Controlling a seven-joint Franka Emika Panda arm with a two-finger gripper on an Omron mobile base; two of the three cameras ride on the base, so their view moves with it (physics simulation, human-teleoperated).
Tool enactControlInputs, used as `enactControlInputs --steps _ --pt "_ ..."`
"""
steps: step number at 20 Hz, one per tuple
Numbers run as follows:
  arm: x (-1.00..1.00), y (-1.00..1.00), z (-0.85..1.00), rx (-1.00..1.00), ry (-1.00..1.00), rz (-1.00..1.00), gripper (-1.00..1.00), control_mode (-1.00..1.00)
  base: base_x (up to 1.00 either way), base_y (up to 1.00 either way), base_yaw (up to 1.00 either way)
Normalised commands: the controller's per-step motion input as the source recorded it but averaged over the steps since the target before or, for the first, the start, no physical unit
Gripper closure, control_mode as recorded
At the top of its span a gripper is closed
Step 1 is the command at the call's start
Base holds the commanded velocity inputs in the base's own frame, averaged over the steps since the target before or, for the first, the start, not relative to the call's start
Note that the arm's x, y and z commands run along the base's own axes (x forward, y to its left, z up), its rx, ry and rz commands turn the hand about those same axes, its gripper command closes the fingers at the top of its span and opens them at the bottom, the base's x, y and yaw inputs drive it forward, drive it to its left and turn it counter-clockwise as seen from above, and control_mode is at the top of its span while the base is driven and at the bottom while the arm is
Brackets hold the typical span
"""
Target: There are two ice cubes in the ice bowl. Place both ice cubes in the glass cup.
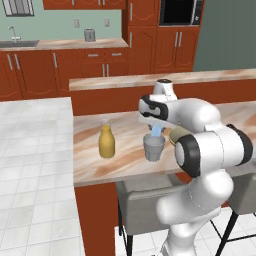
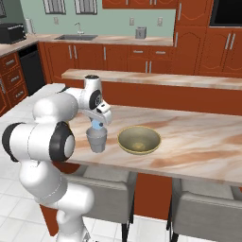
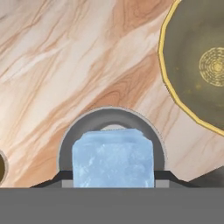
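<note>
Gripper: we saw our gripper poised directly over the glass cup, its fingers pinching an ice cube between them; in the right base view the gripper hung just above the cup's rim.
Ice cube: the pale blue cube sat between the fingertips, above the cup's mouth and not yet inside; in the hand view it covered most of the cup's opening.
Second cube: we could not tell where it lay.
Glass cup: the grey-blue tumbler stood upright on the marble counter, just beside the ice bowl, at the bowl's 9 o'clock in the right base view.
Ice bowl: the yellowish-olive bowl showed at 2 o'clock from the cup in the hand view; we saw only its bare inner surface.
Yellow bottle: a narrow-necked bottle stood upright at the cup's 9 o'clock in the left base view, well apart from it.
</note>
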Motion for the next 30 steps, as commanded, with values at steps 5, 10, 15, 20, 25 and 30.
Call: enactControlInputs --steps 5,10,15,20,25,30 --pt "0.07 0.00 -0.09 0.00 0.05 0.00 1.00 -1.00 0.00 0.00 0.00" --pt "0.00 0.01 -0.14 0.00 0.06 0.00 1.00 -1.00 0.00 0.00 0.00" --pt "0.00 0.06 -0.12 0.00 0.05 0.00 1.00 -1.00 0.00 0.00 0.00" --pt "0.00 0.09 -0.12 0.00 0.04 0.00 1.00 -1.00 0.00 0.00 0.00" --pt "0.05 0.00 -0.12 0.00 0.01 0.00 1.00 -1.00 0.00 0.00 0.00" --pt "0.16 0.00 -0.03 0.00 0.00 0.00 1.00 -1.00 0.00 0.00 0.00"
